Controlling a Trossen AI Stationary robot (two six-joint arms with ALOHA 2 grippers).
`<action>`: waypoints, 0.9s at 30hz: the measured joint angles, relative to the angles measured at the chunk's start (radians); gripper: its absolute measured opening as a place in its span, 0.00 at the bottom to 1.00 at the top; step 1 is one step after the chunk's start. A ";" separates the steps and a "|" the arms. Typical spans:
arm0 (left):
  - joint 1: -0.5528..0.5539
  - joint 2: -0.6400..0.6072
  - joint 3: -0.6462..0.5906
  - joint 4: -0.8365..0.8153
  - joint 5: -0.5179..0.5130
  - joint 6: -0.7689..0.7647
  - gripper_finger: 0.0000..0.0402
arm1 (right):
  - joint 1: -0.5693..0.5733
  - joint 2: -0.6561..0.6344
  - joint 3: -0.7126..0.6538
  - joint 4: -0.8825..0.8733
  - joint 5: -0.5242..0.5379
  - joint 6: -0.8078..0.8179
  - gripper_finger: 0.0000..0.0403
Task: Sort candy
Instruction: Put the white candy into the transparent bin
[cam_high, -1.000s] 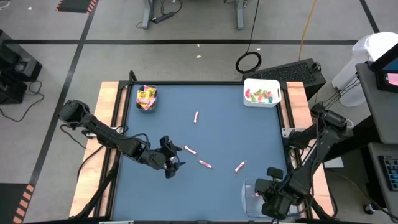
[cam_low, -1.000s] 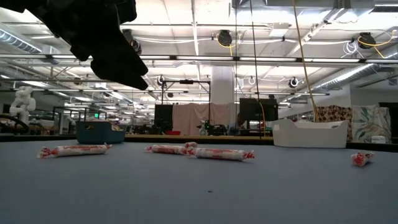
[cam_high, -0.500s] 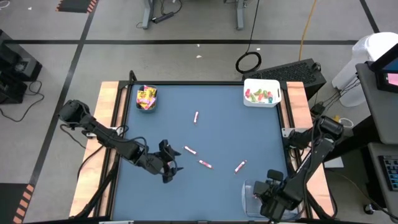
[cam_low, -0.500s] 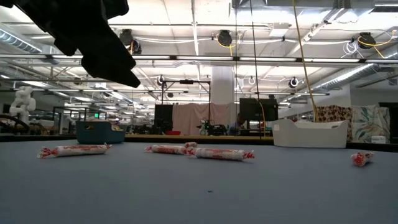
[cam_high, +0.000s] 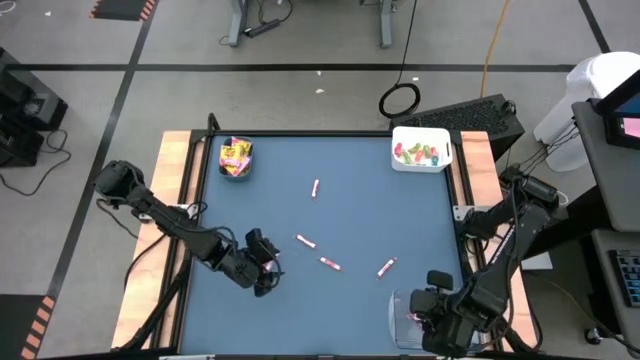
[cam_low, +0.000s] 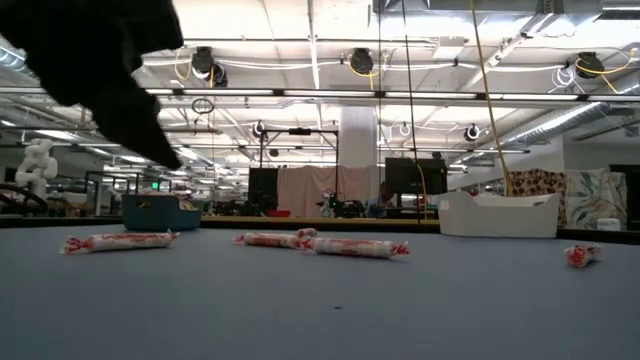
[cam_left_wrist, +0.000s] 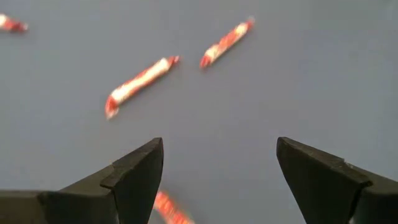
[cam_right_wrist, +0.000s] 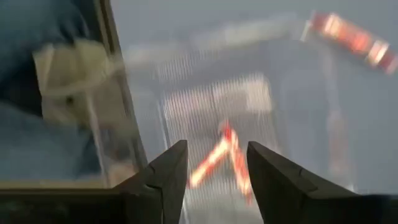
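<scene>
The counter (cam_high: 360, 215) has a blue-grey top with light wooden edges at both sides. The candy sticks (cam_high: 306, 241) lying on it are white with pink-red stripes. A teal bin (cam_high: 236, 158) holds yellow packets (cam_high: 235, 153) with red-pink print. A white bin (cam_high: 421, 148) holds green and red pieces (cam_high: 418, 152). The clear bin (cam_high: 403, 311) shows pink-red sticks inside. Both arms are black. The floor is grey with black lines.
</scene>
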 joint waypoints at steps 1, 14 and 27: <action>-0.004 0.000 0.000 -0.025 0.000 -0.020 0.79 | 0.000 -0.005 0.012 0.001 0.040 -0.016 0.39; -0.069 0.124 0.000 -0.175 -0.076 -0.285 0.79 | -0.001 -0.008 0.055 0.007 0.713 -0.257 0.36; -0.126 0.305 0.003 -0.091 -0.239 -0.420 0.58 | -0.085 0.030 0.054 0.000 1.096 -0.408 0.36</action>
